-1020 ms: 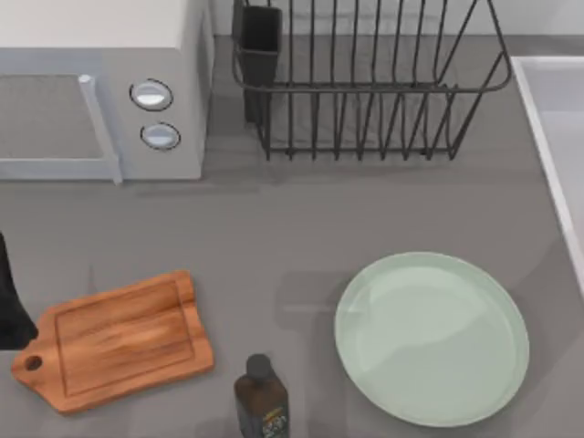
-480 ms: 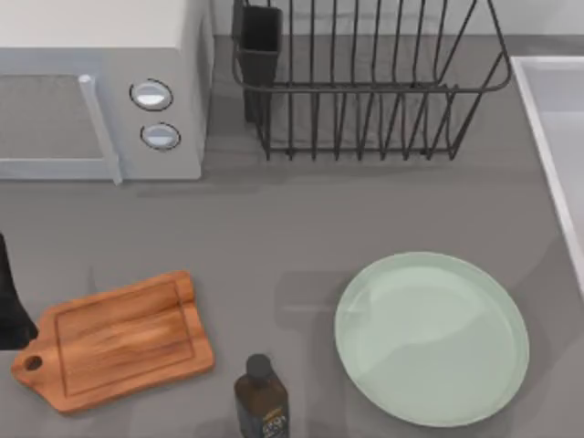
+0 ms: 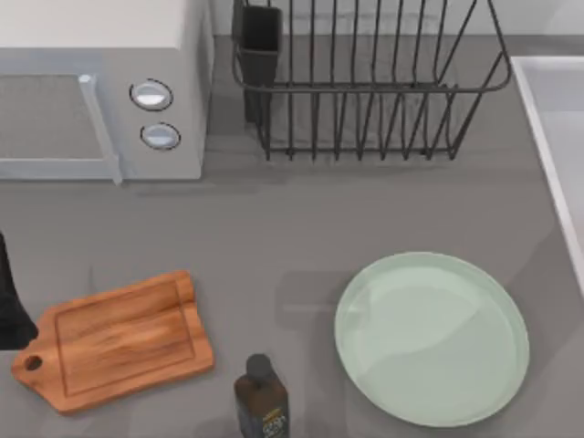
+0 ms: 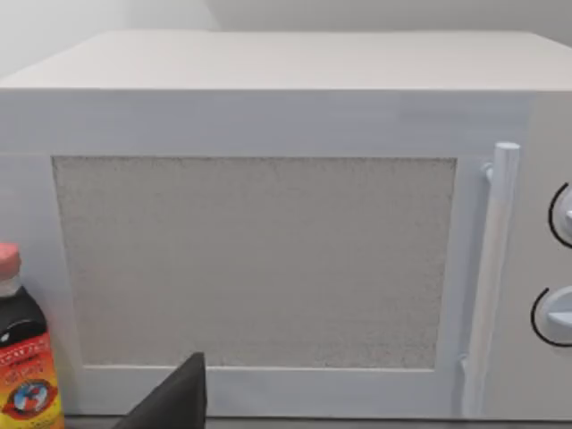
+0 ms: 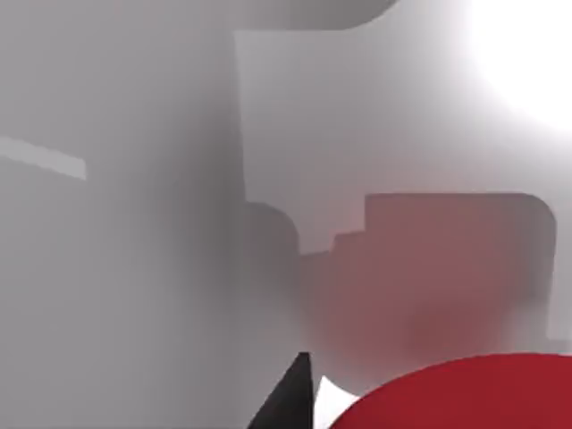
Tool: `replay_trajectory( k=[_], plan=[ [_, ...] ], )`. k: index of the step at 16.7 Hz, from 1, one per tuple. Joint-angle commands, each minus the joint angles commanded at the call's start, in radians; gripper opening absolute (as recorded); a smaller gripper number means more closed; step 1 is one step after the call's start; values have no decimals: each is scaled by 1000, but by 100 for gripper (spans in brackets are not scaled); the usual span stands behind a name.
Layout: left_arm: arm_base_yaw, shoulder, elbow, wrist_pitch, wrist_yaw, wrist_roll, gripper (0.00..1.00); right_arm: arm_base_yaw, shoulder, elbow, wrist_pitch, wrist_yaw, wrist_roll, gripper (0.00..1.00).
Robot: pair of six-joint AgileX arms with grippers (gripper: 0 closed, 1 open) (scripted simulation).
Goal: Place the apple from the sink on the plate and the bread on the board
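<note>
Hugging right hand's fingertip (image 5: 290,398): apple (image 5: 465,393)

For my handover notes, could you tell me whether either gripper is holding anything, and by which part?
It cannot be told. The right wrist view shows the apple close beside a dark fingertip, but no grip is visible. The left arm sits parked at the table's left edge.
</note>
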Motion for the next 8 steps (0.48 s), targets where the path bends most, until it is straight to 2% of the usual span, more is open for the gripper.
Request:
replay_trajectory(
  k=[5, 8],
  plan=[
    [0, 0, 0, 0, 0, 0, 100, 0, -104, 67, -219, -1, -2, 0],
    [0, 0, 0, 0, 0, 0, 100, -1, -152, 101, -275, -2, -2, 0]
  ],
)
